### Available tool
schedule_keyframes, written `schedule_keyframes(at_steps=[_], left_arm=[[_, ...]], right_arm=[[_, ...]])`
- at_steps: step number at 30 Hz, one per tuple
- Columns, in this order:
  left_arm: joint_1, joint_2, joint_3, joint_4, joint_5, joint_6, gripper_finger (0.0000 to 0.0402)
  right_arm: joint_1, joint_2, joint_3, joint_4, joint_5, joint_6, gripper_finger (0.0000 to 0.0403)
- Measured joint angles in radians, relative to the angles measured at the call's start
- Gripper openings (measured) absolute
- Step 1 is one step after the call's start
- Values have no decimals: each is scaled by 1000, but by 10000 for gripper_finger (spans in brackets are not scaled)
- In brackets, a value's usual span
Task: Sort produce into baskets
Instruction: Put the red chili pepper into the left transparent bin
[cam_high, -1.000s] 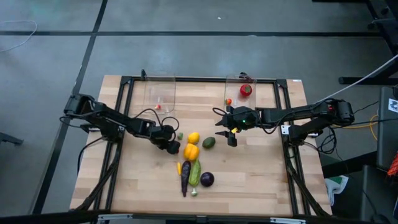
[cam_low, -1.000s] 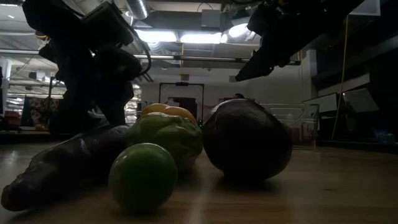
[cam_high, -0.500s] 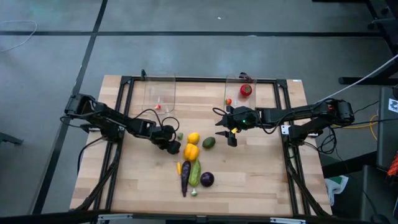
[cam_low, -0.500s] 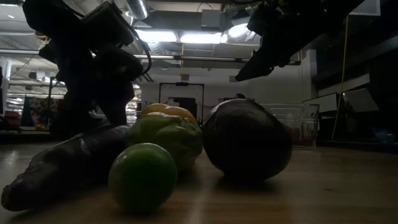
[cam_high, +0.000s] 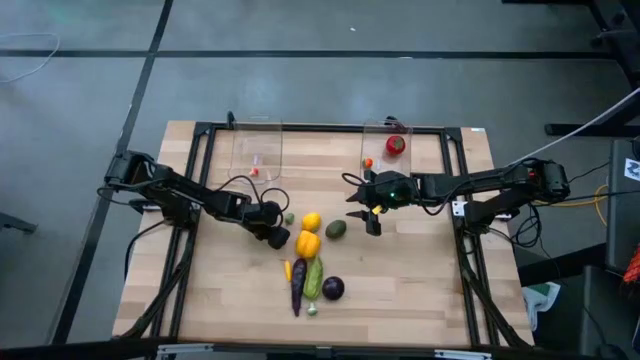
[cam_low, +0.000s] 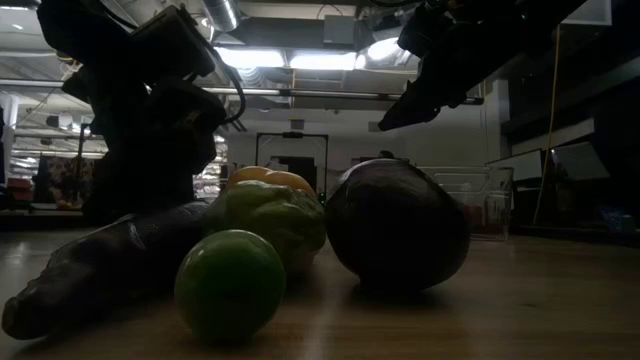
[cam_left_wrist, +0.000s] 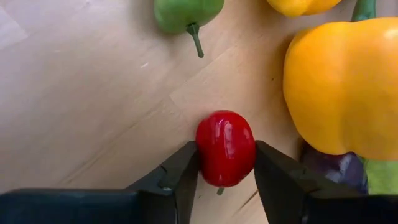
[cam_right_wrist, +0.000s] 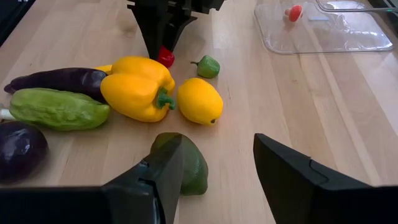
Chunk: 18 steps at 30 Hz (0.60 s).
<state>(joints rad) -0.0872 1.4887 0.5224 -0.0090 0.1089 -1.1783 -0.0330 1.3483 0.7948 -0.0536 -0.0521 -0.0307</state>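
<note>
Left wrist view, red piece (cam_left_wrist: 225, 148) between fingers (cam_left_wrist: 180, 180) (touching)

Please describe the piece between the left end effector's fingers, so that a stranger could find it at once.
Start at the produce pile in the table's middle and find the big yellow pepper. Just beside it, between the fingers of the left end effector, lies a small red piece. It is the pile's only glossy red item, much smaller than the pepper.

A pale wooden table (cam_high: 400, 290) stands on grey concrete floor (cam_high: 330, 85); bright ceiling lights (cam_low: 290, 60) glow behind.
</note>
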Motion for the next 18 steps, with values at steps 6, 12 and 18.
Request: schedule_keyframes(at_steps=[6, 12, 18], left_arm=[[2, 1, -1, 9, 16, 1, 139], [26, 5, -4, 63, 99, 1, 142], [71, 4, -4, 79, 232, 1, 142]], right_arm=[[0, 0, 0, 0, 0, 0, 193], [0, 0, 0, 0, 0, 0, 193], [0, 0, 0, 0, 0, 0, 193]])
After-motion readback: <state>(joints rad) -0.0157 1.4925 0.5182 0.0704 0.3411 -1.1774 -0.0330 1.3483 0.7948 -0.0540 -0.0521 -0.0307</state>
